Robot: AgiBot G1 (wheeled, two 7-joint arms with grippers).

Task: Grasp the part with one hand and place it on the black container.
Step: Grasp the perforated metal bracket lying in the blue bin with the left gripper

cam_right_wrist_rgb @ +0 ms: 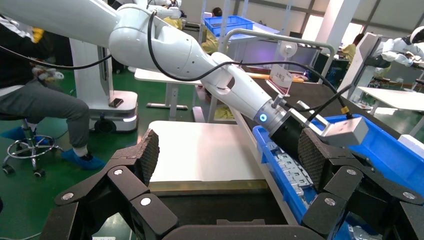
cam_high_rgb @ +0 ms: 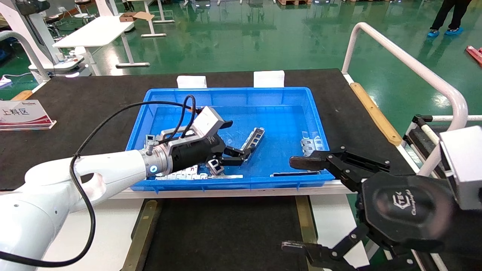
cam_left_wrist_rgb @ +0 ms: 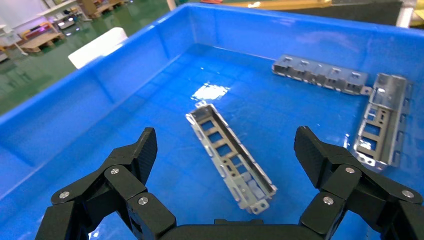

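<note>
The part, a narrow silver channel with rectangular cut-outs, lies on the floor of the blue bin. My left gripper is open just above its near end, a finger on each side, not touching. In the left wrist view the part lies between the open fingers of my left gripper. The black container, edged with brass strips, lies in front of the bin. My right gripper is open and empty over its right edge, and it shows in the right wrist view above the container.
More silver parts lie in the bin at the right and along the front wall; two show in the left wrist view. A white rail borders the table's right side. A sign stands at the left.
</note>
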